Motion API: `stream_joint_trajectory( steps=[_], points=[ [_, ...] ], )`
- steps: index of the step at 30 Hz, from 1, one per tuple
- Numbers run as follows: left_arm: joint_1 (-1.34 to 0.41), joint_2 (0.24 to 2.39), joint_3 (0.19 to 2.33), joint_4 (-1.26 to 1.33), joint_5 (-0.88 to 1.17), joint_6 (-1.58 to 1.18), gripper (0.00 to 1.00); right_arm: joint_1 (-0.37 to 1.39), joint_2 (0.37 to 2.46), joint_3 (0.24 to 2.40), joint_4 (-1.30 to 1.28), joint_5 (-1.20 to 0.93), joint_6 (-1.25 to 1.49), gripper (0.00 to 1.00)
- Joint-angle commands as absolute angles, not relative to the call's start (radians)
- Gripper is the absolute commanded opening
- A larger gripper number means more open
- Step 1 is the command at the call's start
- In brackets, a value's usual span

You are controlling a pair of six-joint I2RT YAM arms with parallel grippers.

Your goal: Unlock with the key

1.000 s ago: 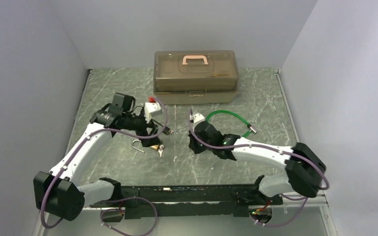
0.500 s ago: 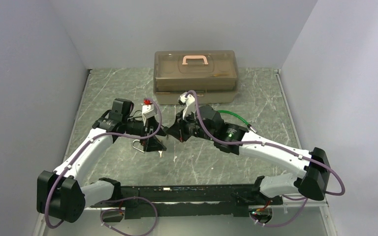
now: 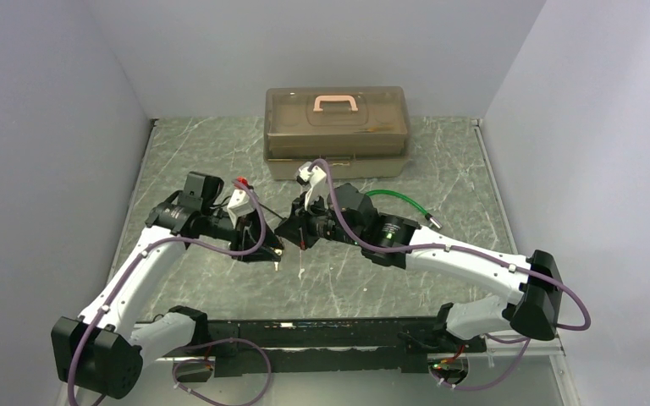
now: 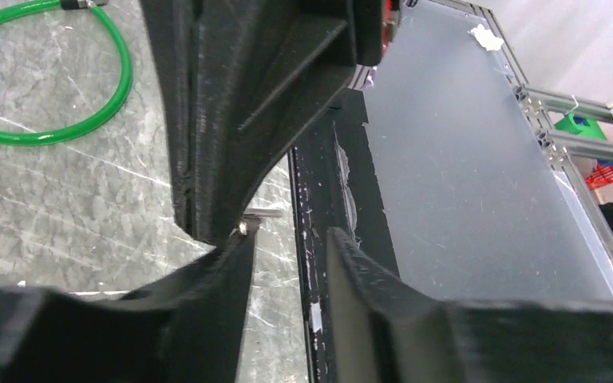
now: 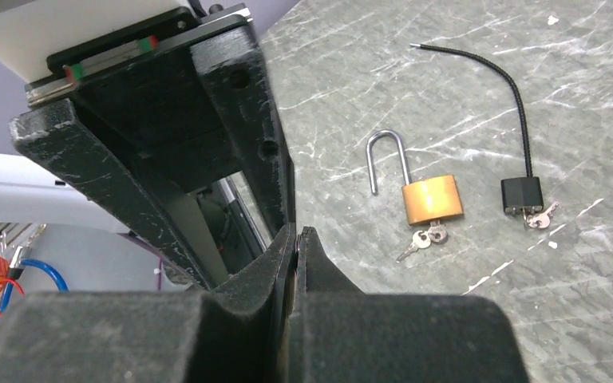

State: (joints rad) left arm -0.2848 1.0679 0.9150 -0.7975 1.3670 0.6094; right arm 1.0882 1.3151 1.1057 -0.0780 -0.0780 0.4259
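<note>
A brass padlock [image 5: 431,199] lies flat on the marble table, one leg of its shackle [image 5: 388,159] free beside the body and small keys [image 5: 424,237] at its keyhole end. My right gripper [image 5: 297,234] is shut, hovering just behind and right of that lock; what is pinched between its fingers, if anything, does not show. My left gripper [image 4: 291,239] has its jaws apart with table and the black frame edge showing in the gap. In the top view the left gripper [image 3: 272,248] and right gripper [image 3: 286,230] meet tip to tip at mid-table, hiding the padlock; one key [image 3: 277,264] peeks out below.
A black cable lock [image 5: 521,194] with its own keys [image 5: 539,217] lies right of the padlock. A green cable loop [image 3: 399,203] rests behind the right arm. A brown toolbox [image 3: 336,131] with a pink handle stands at the back. Grey walls enclose both sides.
The right arm rose and moved a little left, up against the left gripper. The left gripper rose higher over the padlock and its jaws narrowed.
</note>
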Motion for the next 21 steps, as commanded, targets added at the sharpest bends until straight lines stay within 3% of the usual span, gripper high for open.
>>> stream_joint_trajectory(
  steps=[1, 9, 11, 15, 19, 21],
  points=[
    [-0.281, 1.052, 0.95, -0.884, 1.425, 0.719, 0.34, 1.1, 1.3, 1.125, -0.018, -0.04, 0.436, 0.0],
    [-0.265, 1.02, 0.923, -0.825, 1.363, 0.663, 0.19, 1.106, 1.268, 1.114, -0.025, -0.03, 0.437, 0.0],
    [-0.256, 1.019, 0.918, -0.799, 1.347, 0.639, 0.22, 1.114, 1.263, 1.114, -0.027, -0.026, 0.437, 0.0],
    [-0.254, 1.006, 0.88, -0.664, 1.162, 0.519, 0.5, 1.13, 1.253, 1.121, -0.046, -0.003, 0.428, 0.0],
    [-0.247, 1.002, 0.869, -0.64, 1.12, 0.506, 0.82, 1.135, 1.247, 1.122, -0.044, -0.005, 0.432, 0.0],
    [-0.246, 1.003, 0.872, -0.641, 1.134, 0.505, 0.89, 1.138, 1.251, 1.124, -0.039, -0.009, 0.433, 0.0]
  ],
)
